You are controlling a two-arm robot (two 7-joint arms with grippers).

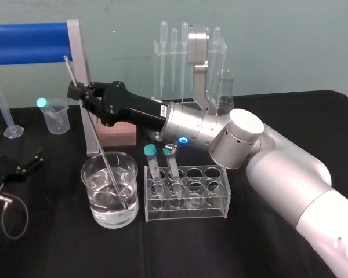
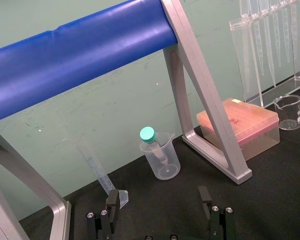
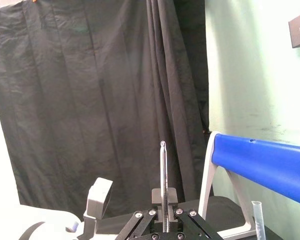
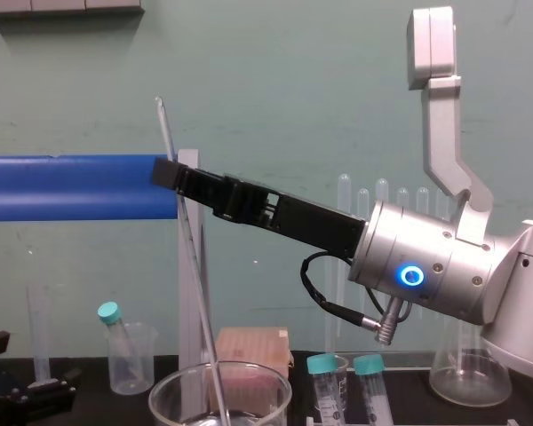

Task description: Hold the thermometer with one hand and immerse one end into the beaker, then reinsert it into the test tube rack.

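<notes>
The thermometer (image 1: 113, 174) is a long thin glass rod, tilted, with its lower end in the water of the large clear beaker (image 1: 95, 202). My right gripper (image 1: 78, 92) is shut on the rod's upper part, up and to the left of the beaker. In the chest view the right gripper (image 4: 169, 173) holds the thermometer (image 4: 194, 266) over the beaker rim (image 4: 169, 383). In the right wrist view the thermometer (image 3: 163, 175) stands up from between the fingers. The clear test tube rack (image 1: 223, 197) stands right of the beaker. My left gripper (image 2: 159, 200) is parked low at the left and is open.
A blue bar (image 1: 29, 43) on a silver frame crosses behind the right gripper. A small plastic beaker (image 1: 55, 116) with a teal-capped tube, a pink tip box (image 1: 119, 133), a pipette stand (image 1: 185, 52) and a conical flask (image 1: 223, 92) line the back. Two capped tubes stand in the rack.
</notes>
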